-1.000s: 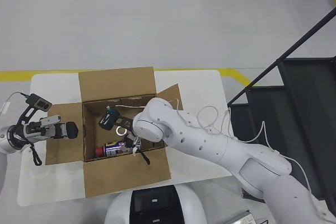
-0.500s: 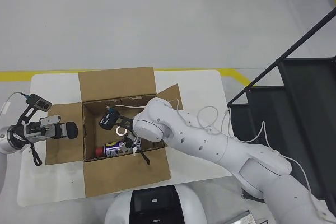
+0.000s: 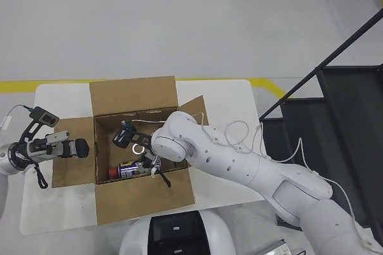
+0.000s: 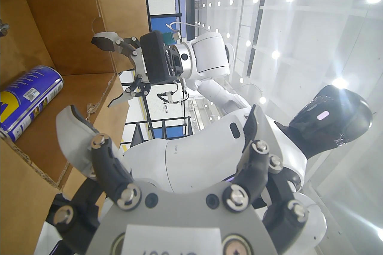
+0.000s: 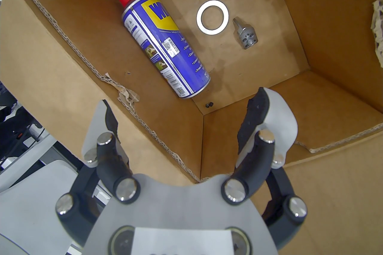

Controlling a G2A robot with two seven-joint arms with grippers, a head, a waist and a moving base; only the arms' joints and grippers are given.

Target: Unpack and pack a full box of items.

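Observation:
An open cardboard box (image 3: 134, 95) stands on the white table. On its floor a blue spray can (image 3: 131, 170) with a red cap lies along the front wall. Behind the can lie a metal washer (image 5: 212, 17) and a small grey metal part (image 5: 247, 35). My right gripper (image 3: 157, 171) hangs open over the box's front right corner, above the can's (image 5: 164, 44) base, holding nothing. My left gripper (image 3: 82, 148) hovers open and empty over the box's left flap, facing the inside. From there I see the can (image 4: 24, 100) and the right gripper (image 4: 104, 72).
A tiny black screw (image 5: 209, 104) lies in the box corner by the can's base. The box flaps are folded outwards, with torn edges. Bare table (image 3: 223, 102) shows to the right of the box. A black shelving rack stands beyond the table's right side.

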